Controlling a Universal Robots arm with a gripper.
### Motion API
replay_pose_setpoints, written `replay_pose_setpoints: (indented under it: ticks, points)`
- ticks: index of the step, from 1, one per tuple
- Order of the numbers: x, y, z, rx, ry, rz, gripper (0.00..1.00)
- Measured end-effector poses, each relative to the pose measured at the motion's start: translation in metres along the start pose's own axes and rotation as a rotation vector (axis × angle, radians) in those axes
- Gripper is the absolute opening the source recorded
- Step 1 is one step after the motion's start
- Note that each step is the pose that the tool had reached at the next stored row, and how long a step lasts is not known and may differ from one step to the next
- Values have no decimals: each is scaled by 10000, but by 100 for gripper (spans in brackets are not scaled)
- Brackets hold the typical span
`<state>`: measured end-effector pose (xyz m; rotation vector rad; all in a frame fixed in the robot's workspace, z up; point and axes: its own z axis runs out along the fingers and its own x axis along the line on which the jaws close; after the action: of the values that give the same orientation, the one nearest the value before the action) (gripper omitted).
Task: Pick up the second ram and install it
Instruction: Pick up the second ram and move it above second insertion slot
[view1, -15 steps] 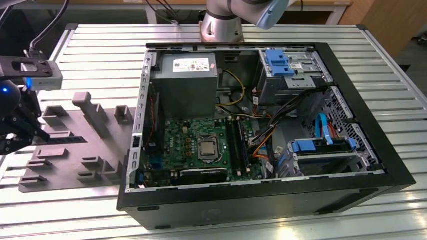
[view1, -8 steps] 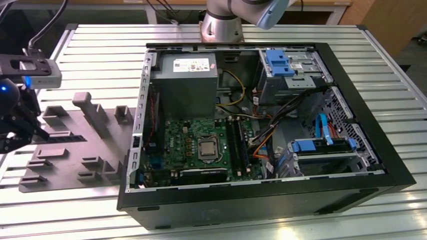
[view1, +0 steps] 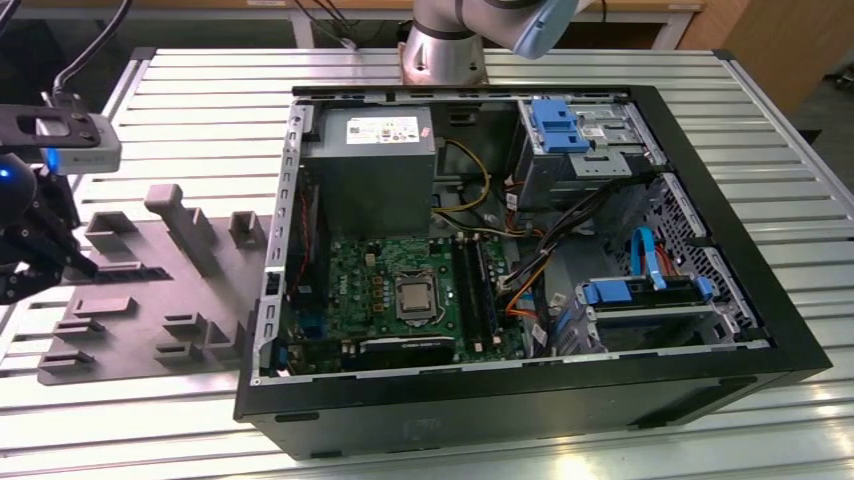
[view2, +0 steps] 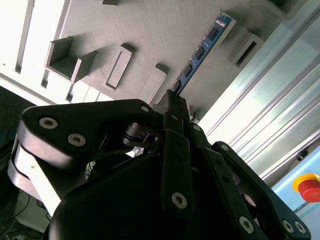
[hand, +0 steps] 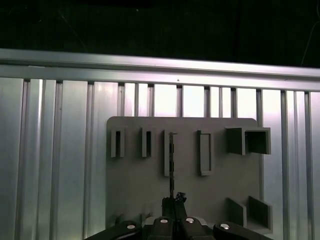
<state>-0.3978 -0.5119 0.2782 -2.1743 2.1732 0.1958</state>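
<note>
The second ram is a thin blue-green stick with dark chips, reaching out from my gripper over the grey tray. The black fingers are shut on its near end. In the first wrist view the ram is seen edge-on, lined up beside a raised block of the tray, with the gripper under it. In the exterior view the gripper hangs at the tray's far left end, well away from the green motherboard and its dark memory slots.
An open black computer case lies on the ribbed metal table, holding a grey power supply, blue drive brackets and loose cables. The tray carries several raised blocks. A red button sits off the table.
</note>
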Motion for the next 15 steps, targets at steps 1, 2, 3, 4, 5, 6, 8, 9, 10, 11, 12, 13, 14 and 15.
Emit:
replay_pose_setpoints:
  ticks: [1,2,3,4,5,6,8,9,10,11,12,13,14,15]
  points:
    - [-1,0,-4,1,-10,-1,11]
    - [-1,0,-8,1,-20,-1,11]
    - [-2,1,-12,1,-31,-1,11]
    - [-2,1,-15,1,-43,-2,11]
    - [-2,1,-20,1,-56,-3,11]
    - [-3,1,-24,1,-72,-4,11]
    - [-5,2,-35,0,-100,-5,11]
    - [-5,2,-40,0,-111,-5,11]
    - [-6,2,-44,1,-123,-6,11]
    - [-6,2,-49,1,-135,-6,11]
    - [-7,3,-53,1,-147,-7,11]
    - [-8,3,-58,0,-157,-7,11]
    - [-8,3,-62,0,-163,-7,11]
    - [-9,3,-66,0,-170,-8,11]
